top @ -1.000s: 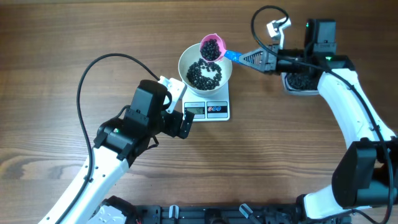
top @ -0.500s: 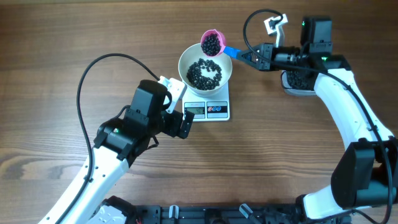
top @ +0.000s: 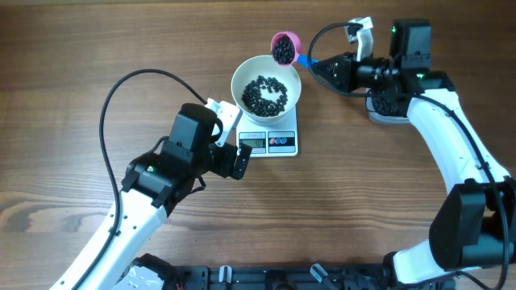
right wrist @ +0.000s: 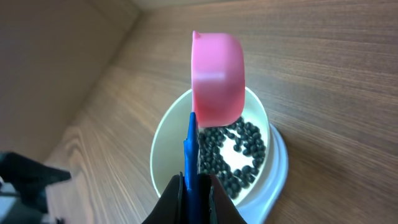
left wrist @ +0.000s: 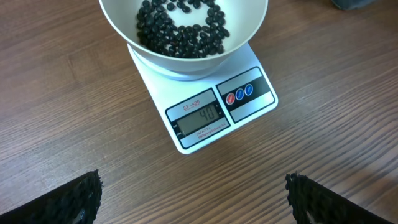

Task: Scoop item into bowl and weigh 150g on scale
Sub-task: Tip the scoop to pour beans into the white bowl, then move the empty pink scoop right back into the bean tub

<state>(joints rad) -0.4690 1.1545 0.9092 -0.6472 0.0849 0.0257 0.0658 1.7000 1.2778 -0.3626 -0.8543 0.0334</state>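
One scoop (top: 284, 48), pink cup on a blue handle. Its long axis runs roughly 3 to 9 o'clock, with the cup at the 9 o'clock end tipped slightly toward 10. The mouth faces up and is loaded with beans (top: 266, 95). It hangs just outside the bowl (top: 236, 84) rim at 1 o'clock, off the desk (top: 97, 40). The right fingers (top: 316, 66) are together, clamped on the handle from the 3 o'clock side. A second ago the cup sat over the bowl's 12 o'clock rim; since then it has moved out toward 1 o'clock, still full. The left arm, bowl and scale (top: 270, 142) are unchanged. One bowl sits on the one scale mid-desk, with a dark bean layer in its bottom, too many to count. The scale's display edge points to 6 o'clock and seems to read 40, with three round buttons, one red and two blue, beside it. The left fingers (top: 237, 137) are spread apart and empty, hovering at the scale's 8 o'clock, close by. One tub (top: 387, 111) holding more beans sits at 3 o'clock of the bowl, partly hidden under the right arm. Two arms.
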